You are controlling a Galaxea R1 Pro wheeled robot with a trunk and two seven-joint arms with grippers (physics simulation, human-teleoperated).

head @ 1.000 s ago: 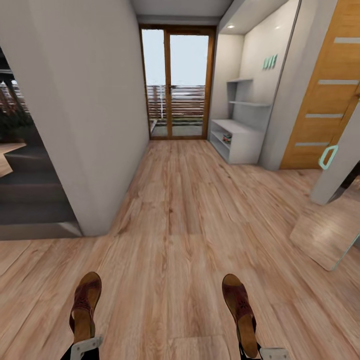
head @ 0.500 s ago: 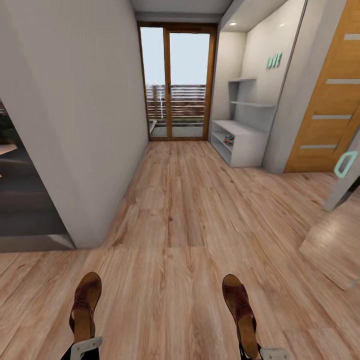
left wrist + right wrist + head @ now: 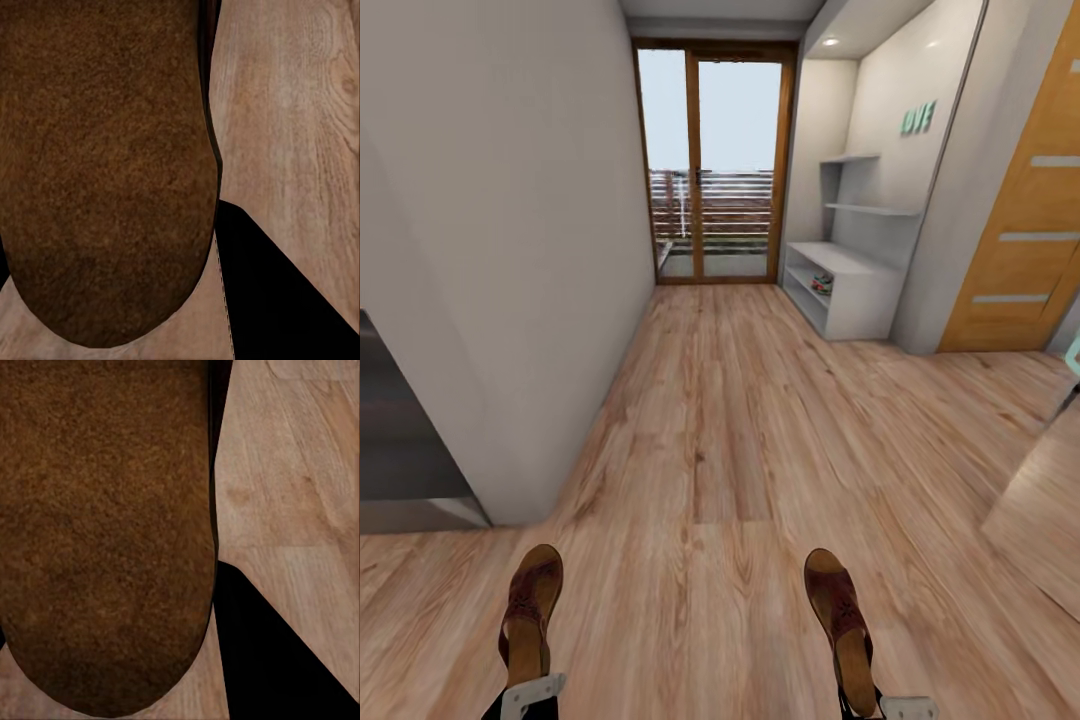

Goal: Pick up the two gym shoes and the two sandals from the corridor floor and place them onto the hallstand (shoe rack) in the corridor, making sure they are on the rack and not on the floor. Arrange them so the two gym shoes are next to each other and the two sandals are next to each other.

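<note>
- Two small flat brown leather sandals are seen at the near edge of the head view, lifted off the floor: the left sandal [image 3: 528, 620] is carried by the left gripper [image 3: 532, 692], the right sandal [image 3: 842, 628] by the right gripper [image 3: 895, 706].
- Each claw is judged to be clamped on the heel of its sandal, since the shoes are held out ahead of the pale gripper parts; the fingers themselves are not clearly shown.
- In both wrist views a brown sole is seen close up [image 3: 105, 172] [image 3: 105, 532], with the light brown wood-plank corridor floor [image 3: 730, 420] beyond.
- The light-grey hallstand with bench top and staggered upper shelves [image 3: 850, 275] is seen far off on the right, beside the glazed wooden door [image 3: 715, 165].
- A small red, white and green object [image 3: 821, 281] is seen on its lower shelf; it is judged to be the gym shoes, though too small to confirm.
- The sandals are therefore not yet placed; the corridor must be crossed and both set side by side on the rack.
</note>
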